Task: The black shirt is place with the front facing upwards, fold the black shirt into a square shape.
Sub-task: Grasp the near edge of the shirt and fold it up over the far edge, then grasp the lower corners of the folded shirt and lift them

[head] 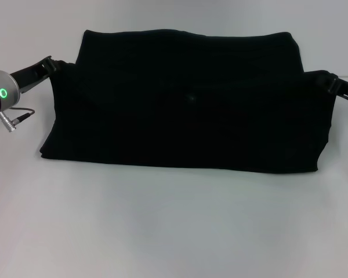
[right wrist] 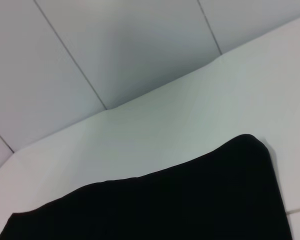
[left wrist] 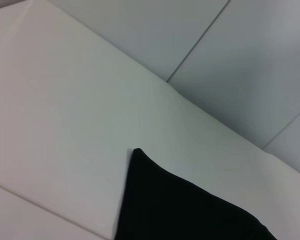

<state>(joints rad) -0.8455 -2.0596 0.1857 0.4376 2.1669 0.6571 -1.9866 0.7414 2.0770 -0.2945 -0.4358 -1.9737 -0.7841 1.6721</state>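
White table [head: 174, 231] w/ pale wall panels behind, seen in both wrist views. On it lies the black shirt [head: 185, 110], folded into a wide dark block, near the far side of the table, about in the middle btwn the 2 arms. Its front edge sits flat on the table, its back edge looks a bit raised and wavy. No letters or label show. Left gripper [head: 53, 63] is at the shirt's left side, touching the cloth; right gripper [head: 332, 81] is at the right side, also at the cloth. Both have their fingers pinched on the shirt, black on black. Wrist views show only a shirt corner [left wrist: 190, 205] [right wrist: 190, 200] over the table
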